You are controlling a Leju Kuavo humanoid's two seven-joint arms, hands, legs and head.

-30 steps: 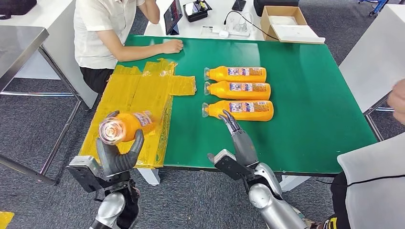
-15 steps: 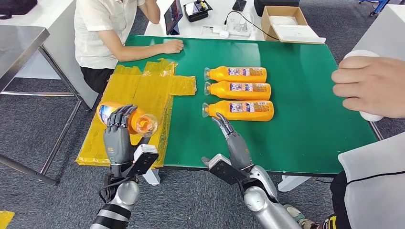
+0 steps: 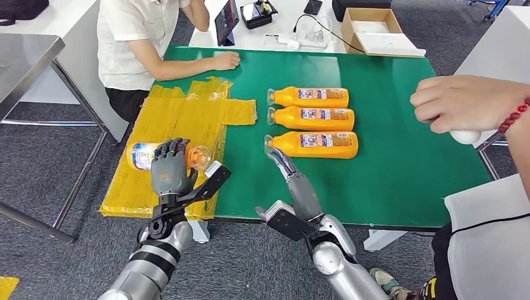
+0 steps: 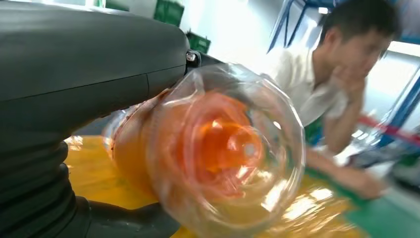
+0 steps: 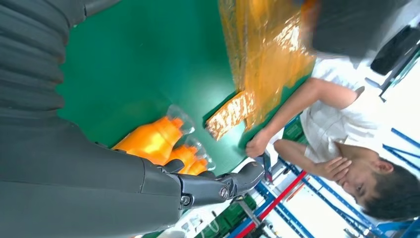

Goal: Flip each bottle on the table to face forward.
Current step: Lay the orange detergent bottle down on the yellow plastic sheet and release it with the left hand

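Left hand [image 3: 169, 167] wrapped round an orange bottle [image 3: 145, 155], held sideways over the yellow sheet [image 3: 181, 119], clear cap pointing right. Right hand [image 3: 282, 161] stretched flat, fingers straight, holding nothing, near three lying bottles [image 3: 312, 115]. Left hand now lower and turned over more.

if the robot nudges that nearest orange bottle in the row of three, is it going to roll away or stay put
The nearest bottle lies on its side with a rounded body, so a sideways push would probably roll it. It looks full, so likely fairly heavy. The smooth plastic may slip under the right hand.
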